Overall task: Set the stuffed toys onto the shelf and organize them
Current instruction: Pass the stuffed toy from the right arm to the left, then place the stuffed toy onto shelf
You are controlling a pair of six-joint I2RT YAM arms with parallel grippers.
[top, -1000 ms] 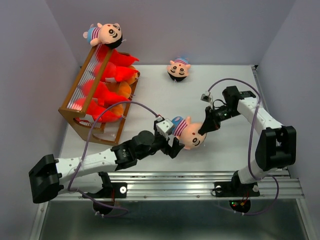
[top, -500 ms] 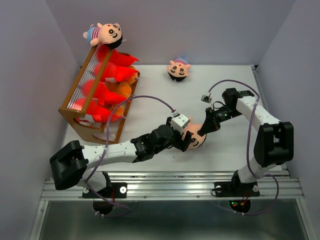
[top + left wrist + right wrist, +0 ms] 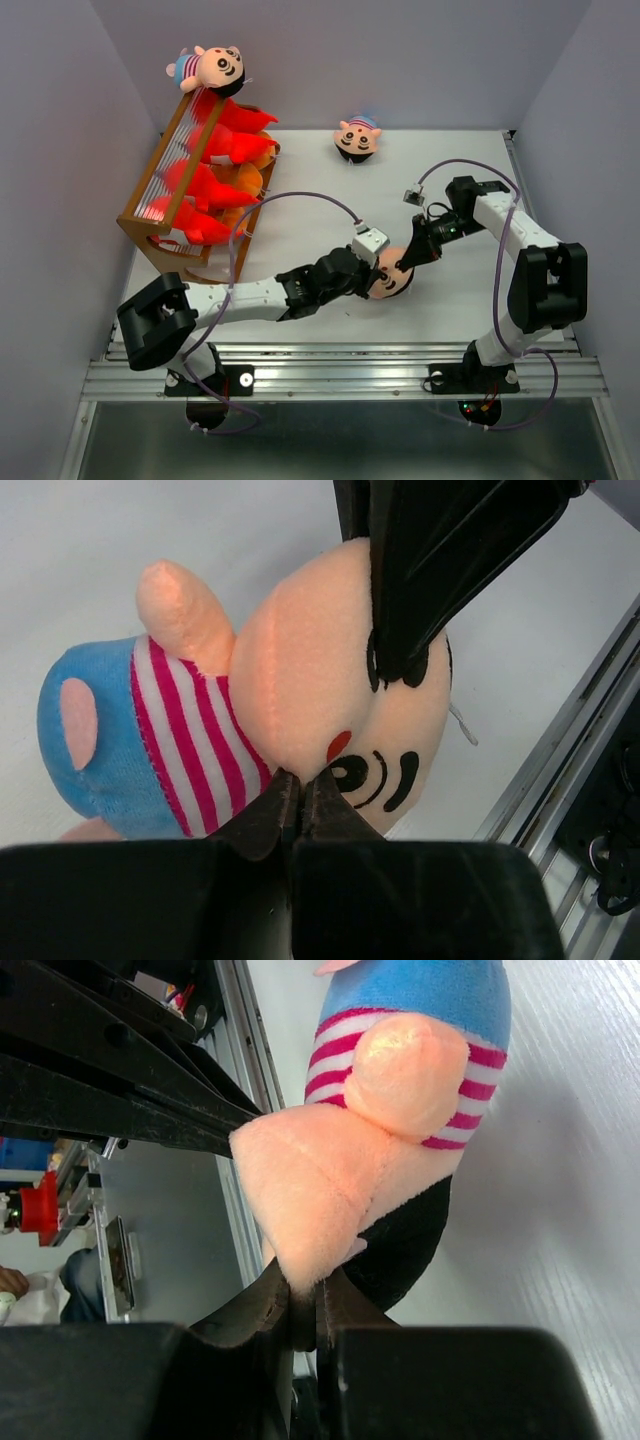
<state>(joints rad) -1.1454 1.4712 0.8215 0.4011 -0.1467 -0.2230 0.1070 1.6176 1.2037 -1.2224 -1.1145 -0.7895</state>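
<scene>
A peach-faced doll head [image 3: 393, 282] with a striped blue-red cap [image 3: 120, 730] is held up above the table between both arms. My left gripper [image 3: 377, 268] [image 3: 300, 780] is shut, pinching a fold of its face beside the mouth. Across from it, my right gripper [image 3: 405, 261] [image 3: 305, 1295] is shut on plush at the doll's opposite side. A second doll head [image 3: 357, 138] lies at the back of the table. A third doll head [image 3: 210, 68] sits on top of the shelf [image 3: 150, 228] at the left. Red toys [image 3: 222, 145] and orange toys [image 3: 246, 180] fill its tiers.
Grey walls close in the table on the left, back and right. A metal rail [image 3: 350, 375] with the arm bases runs along the near edge. Purple cables [image 3: 300, 200] loop above both arms.
My left arm has reached right over the doll head and its open jaws have shut on the face. The right gripper has kept its hold and barely moved.
</scene>
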